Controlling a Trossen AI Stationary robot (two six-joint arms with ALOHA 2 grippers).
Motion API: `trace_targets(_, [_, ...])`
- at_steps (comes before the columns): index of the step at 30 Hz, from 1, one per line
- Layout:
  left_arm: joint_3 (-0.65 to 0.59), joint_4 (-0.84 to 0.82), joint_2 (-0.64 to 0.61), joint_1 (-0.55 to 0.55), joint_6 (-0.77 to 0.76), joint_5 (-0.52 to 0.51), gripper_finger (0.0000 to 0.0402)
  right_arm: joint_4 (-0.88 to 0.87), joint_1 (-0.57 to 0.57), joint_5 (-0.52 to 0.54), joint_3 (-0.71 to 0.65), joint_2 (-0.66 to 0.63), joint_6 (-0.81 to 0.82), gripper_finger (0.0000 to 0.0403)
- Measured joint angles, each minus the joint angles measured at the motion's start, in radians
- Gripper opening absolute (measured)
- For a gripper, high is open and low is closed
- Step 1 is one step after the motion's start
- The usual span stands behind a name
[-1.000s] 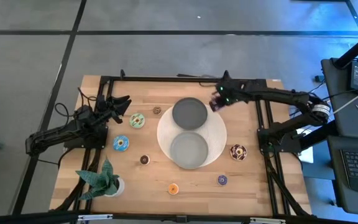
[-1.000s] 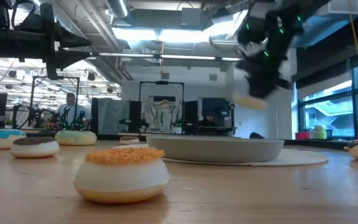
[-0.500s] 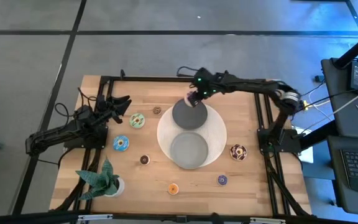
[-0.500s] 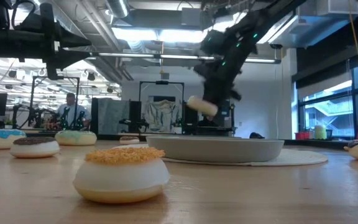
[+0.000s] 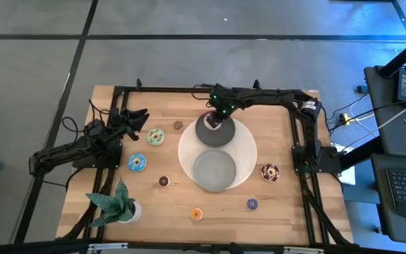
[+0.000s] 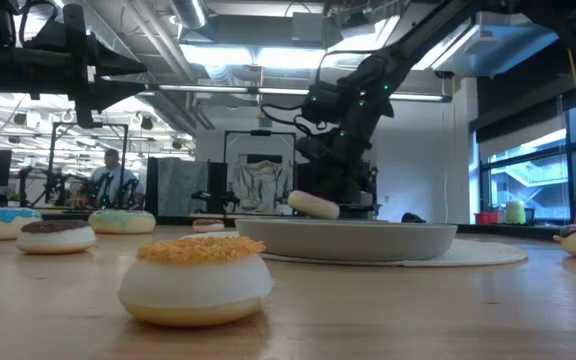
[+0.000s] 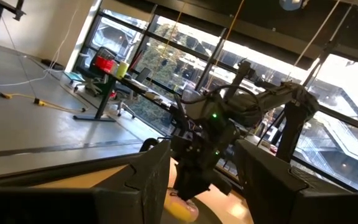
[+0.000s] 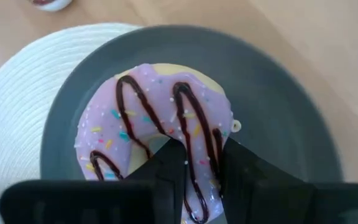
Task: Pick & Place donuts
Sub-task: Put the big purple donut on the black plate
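My right gripper [image 5: 216, 118] is shut on the pink-iced donut [image 8: 148, 106], over the far grey dish [image 5: 206, 134]; in the low view the donut [image 6: 313, 205] sits tilted just above the dish rim [image 6: 368, 228]. My left gripper [image 5: 137, 117] waits open at the table's left side, touching nothing. The green donut [image 5: 155, 136], blue donut [image 5: 137, 162], sprinkled chocolate donut [image 5: 270, 172], two brown minis [image 5: 178, 125] [image 5: 163, 181], orange mini [image 5: 197, 214] and purple mini [image 5: 251, 204] lie flat on the wood. My right gripper pinches the ring of the pink donut [image 8: 197, 134]. One finger [image 8: 166, 165] stands in the hole and the other finger [image 8: 241, 165] outside the ring, coming from above. The donut is tilted over the far dish; whether it touches the dish, I cannot tell.
The near grey dish [image 5: 213, 170] and the far dish share a round white mat [image 5: 245, 144] at mid-table. A green star-shaped potted plant [image 5: 118, 204] stands at the near left corner. Black frame rails [image 5: 298, 134] run along the table's sides.
My right gripper has carried the pink donut from near the table's far right toward the left and down, ending low over the far grey dish. The donut has stayed in its fingers throughout.
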Motion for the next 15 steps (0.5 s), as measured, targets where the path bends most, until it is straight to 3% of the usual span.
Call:
trace_targets(7, [0.0,0.0,0.0,0.0,0.0,-0.001,0.0173,-0.002,0.01,0.107,-0.001,0.0,-0.023,0.0077])
trace_targets(15, [0.0,0.0,0.0,0.0,0.0,-0.001,0.0174,-0.032,0.011,0.114,-0.001,0.0,0.005,0.0077])
